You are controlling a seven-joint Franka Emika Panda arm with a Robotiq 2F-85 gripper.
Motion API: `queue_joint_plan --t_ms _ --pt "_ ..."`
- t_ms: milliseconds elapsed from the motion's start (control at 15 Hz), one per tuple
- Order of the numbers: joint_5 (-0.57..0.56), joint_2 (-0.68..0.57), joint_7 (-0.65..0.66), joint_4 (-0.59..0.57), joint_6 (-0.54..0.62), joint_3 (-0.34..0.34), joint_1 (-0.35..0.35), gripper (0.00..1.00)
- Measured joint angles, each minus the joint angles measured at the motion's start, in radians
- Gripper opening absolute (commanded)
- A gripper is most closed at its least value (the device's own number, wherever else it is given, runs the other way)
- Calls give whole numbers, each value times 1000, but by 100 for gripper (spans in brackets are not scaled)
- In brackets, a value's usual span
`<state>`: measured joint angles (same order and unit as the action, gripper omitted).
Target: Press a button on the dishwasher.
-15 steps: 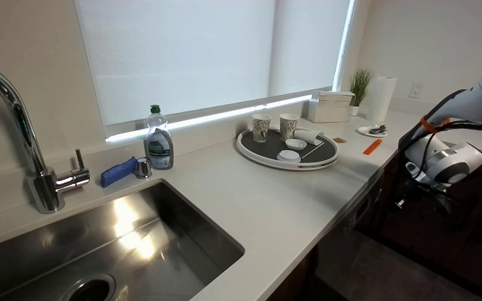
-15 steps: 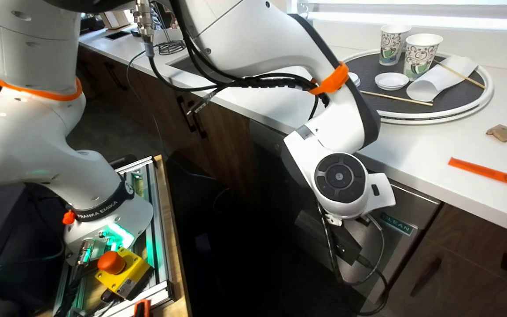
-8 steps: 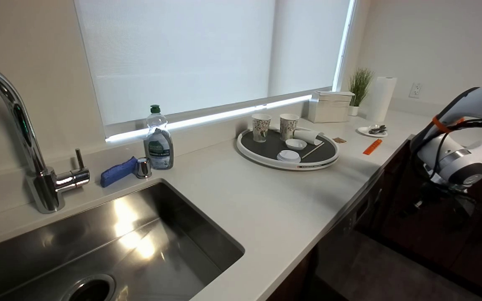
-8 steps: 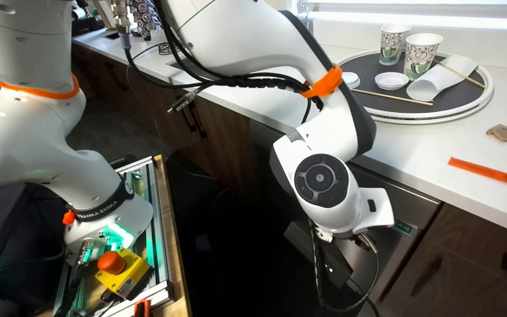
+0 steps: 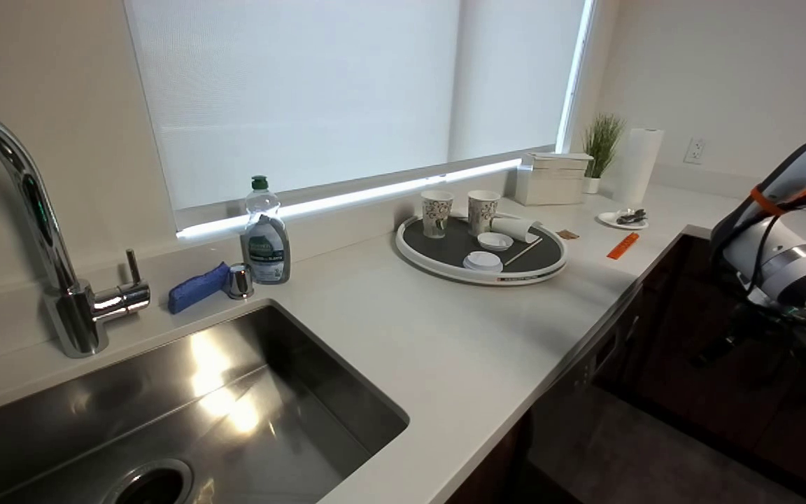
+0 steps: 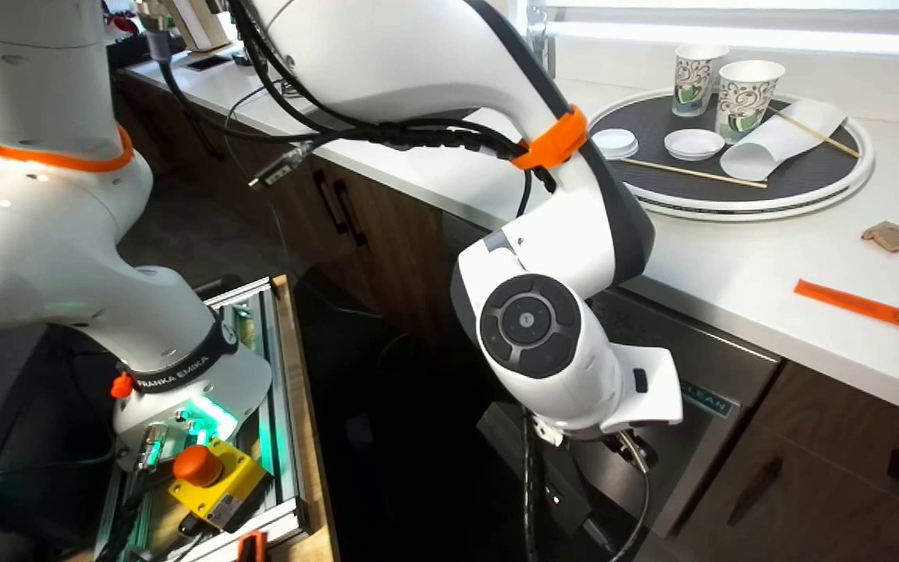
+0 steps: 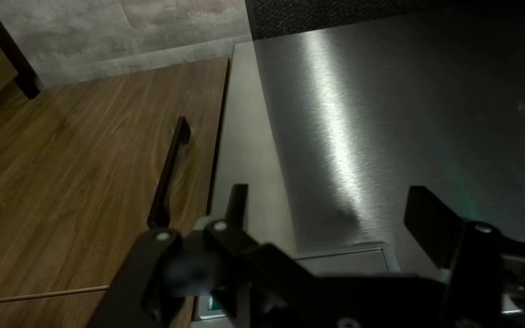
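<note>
In the wrist view the fingers (image 7: 429,223) stood wide apart, w/ just the brushed-steel front of the dishwasher (image 7: 394,136) showing btwn the tips; whether either tip touched it couldn't be told. In both exterior views the fingers were too dark or hidden to judge. The dishwasher sat below the front edge of the tabletop (image 5: 389,301), next to a wood cabinet door (image 7: 98,182) w/ a dark bar handle (image 7: 166,177). Its green CLEAN label (image 6: 707,401) was up nr that edge, on the cabinet side. The arm (image 6: 574,234) angled down, wrist (image 6: 566,382) out past the front edge & in front of the dishwasher.

On the tabletop, a rnd tray (image 5: 438,250) lay btwn back & front edges, w/ 2 upright paper cups (image 6: 744,105), white lids (image 6: 694,144), thin sticks (image 6: 695,172) & a white item (image 6: 785,139) on its side. A brown packet (image 6: 894,236) lay beside the tray; an orange level (image 6: 871,310) was closer to the front edge, toward the inside corner. A dish-soap btl (image 5: 266,245) stood nr the back edge, blue sponge (image 5: 199,288) close by; the steel sink (image 5: 336,392) was set in alongside.
</note>
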<state>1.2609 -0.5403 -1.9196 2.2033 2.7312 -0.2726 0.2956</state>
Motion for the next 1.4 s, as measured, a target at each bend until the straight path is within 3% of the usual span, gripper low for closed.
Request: queue_joint_plan --t_ms 733,1400 --pt "7 152 -28 117 38 -16 0 100" --pt "7 197 -40 134 38 -11 0 100"
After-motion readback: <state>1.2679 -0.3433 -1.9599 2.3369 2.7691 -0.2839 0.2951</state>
